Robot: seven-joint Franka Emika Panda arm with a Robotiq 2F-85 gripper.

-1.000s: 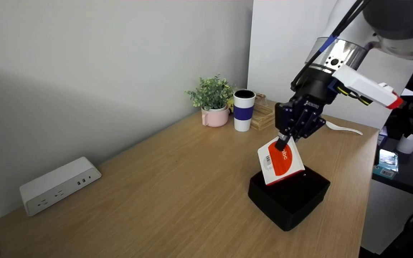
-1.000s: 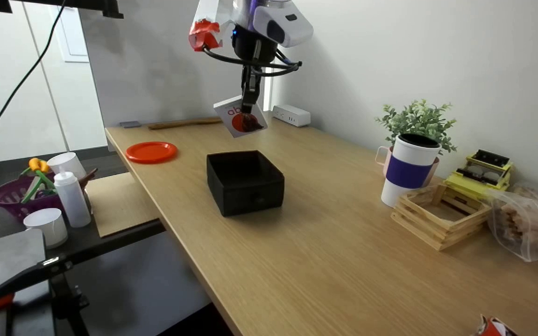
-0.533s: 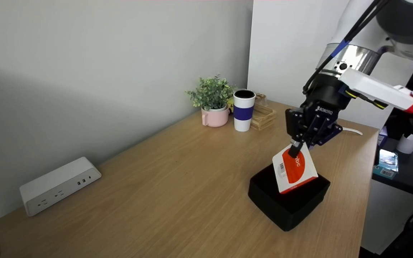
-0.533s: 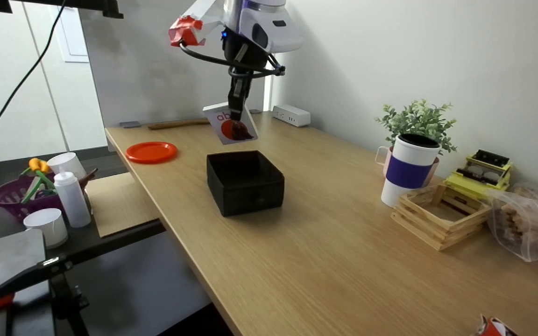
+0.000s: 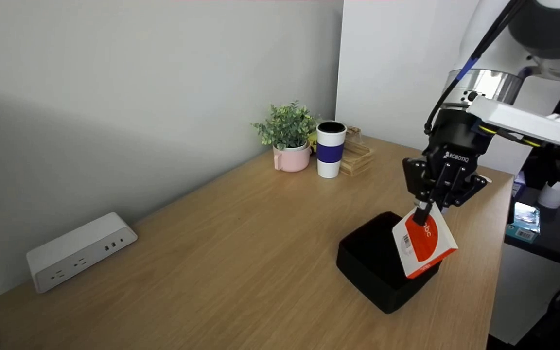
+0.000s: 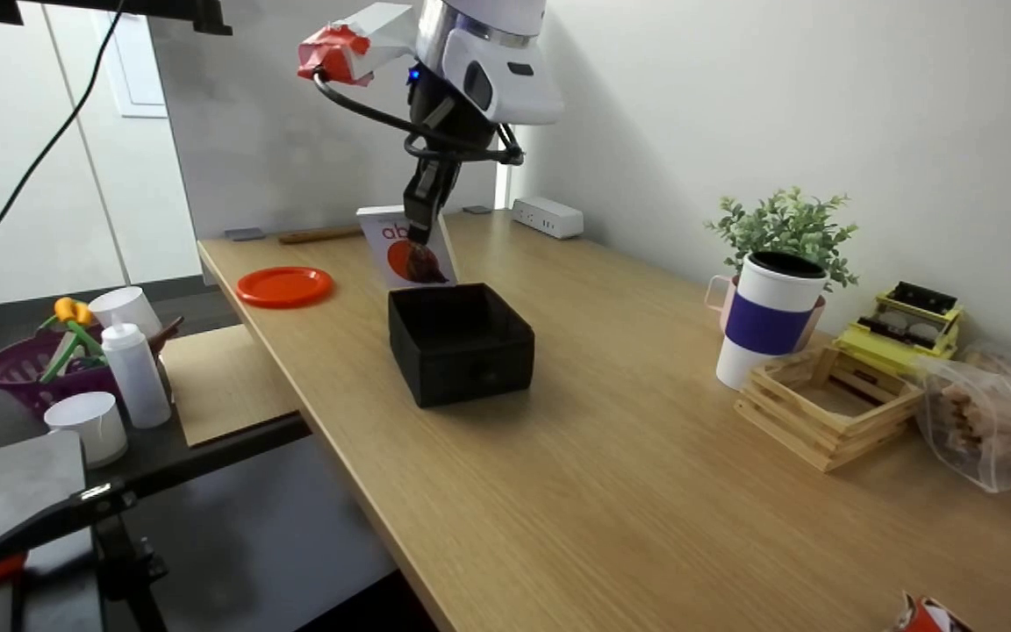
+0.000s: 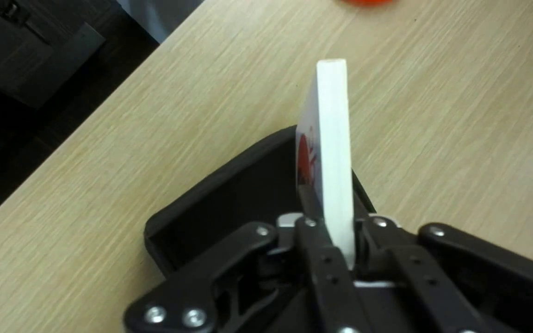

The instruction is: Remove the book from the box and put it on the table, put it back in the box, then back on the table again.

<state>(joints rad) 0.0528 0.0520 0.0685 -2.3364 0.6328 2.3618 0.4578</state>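
Tabletop (image 5: 212,277): probable destination of the current step, judged an outward transfer; which of the repeated passes this is cannot be told. Finish flat, light-brown wood grain.
Matte black box (image 6: 475,373): upright on the tabletop. Next move, if outward: clear the rim (image 7: 227,175) fully, then lower and level the load; if inward, centre over the opening first. Form low, squarish, open-topped, corners rounded.
Hand (image 7: 333,203): clamped on the abc book (image 5: 426,243), one finger (image 7: 310,203) against each face. Build black, hard, jointed.
abc book: held tilted at the rim along one wall; contact with the box cannot be determined. Body thin, flat, near-square, apparently stiff.
Red-orange patch (image 5: 421,245): large, curve-edged, on white.
Barcode (image 5: 407,241): small, dark-striped, beside the patch.
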